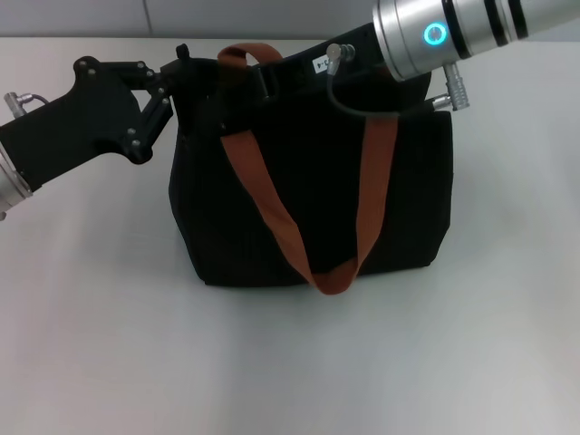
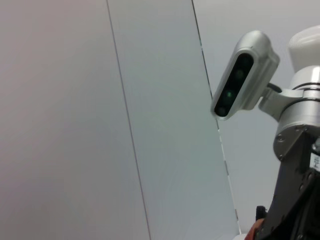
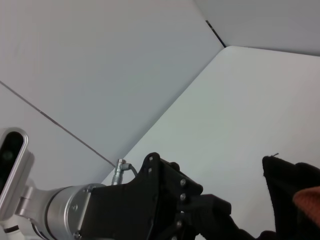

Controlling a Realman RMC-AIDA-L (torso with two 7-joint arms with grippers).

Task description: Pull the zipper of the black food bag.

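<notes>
- The black food bag (image 1: 317,195) is seen upright on the white table (image 1: 136,362), orange straps (image 1: 272,213) draped down its front.
- The left gripper (image 1: 181,77) is placed at the bag's upper left corner, clenched on it.
- The right gripper is hidden behind the bag's top edge; grip state cannot be told.
- The zipper is not discernible.

Looked like a lab or test room: plain white counter (image 1: 109,344), bare grey panel walls (image 2: 75,125) with thin seams, a camera (image 2: 242,75) mounted on the robot's head, no household or shop items visible.
</notes>
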